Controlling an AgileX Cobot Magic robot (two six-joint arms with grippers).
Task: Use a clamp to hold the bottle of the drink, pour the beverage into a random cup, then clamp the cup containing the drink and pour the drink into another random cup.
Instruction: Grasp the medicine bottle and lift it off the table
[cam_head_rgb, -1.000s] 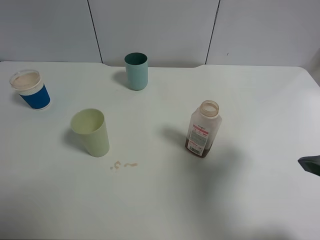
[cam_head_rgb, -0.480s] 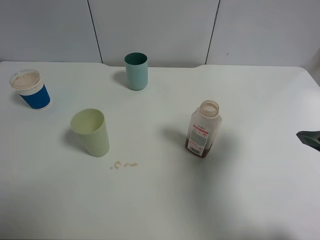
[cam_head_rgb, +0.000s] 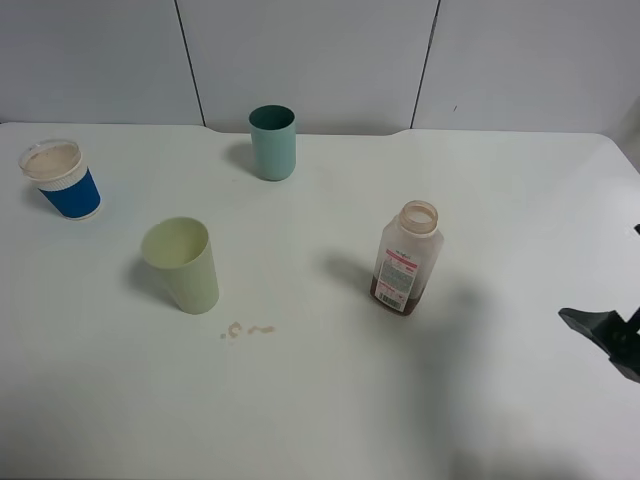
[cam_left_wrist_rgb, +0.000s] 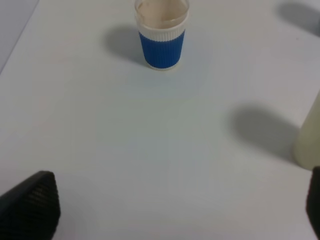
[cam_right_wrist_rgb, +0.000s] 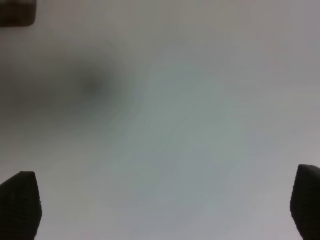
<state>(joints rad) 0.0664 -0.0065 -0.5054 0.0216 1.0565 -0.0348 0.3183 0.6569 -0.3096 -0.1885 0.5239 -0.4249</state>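
Well left of the bottle (cam_head_rgb: 408, 258), the blue cup (cam_head_rgb: 62, 180) stands near the tabletop (cam_head_rgb: 320, 400) edge. The yellow-green tumbler (cam_head_rgb: 183, 264) stands closer in, with bare surface between. Only a wrist view shows the left claw (cam_left_wrist_rgb: 180, 205), spread wide facing the blue cup. Right of the bottle hangs the right claw (cam_head_rgb: 605, 332), also wide.

The left fingers (cam_left_wrist_rgb: 30, 205) gape wide; the right fingers (cam_right_wrist_rgb: 20, 202) too.

On my left gripper (cam_left_wrist_rgb: 172, 205) I see blunt black fingers (cam_left_wrist_rgb: 31, 206) with fine ribbing; my right gripper (cam_right_wrist_rgb: 162, 202) shows rounded black tips.
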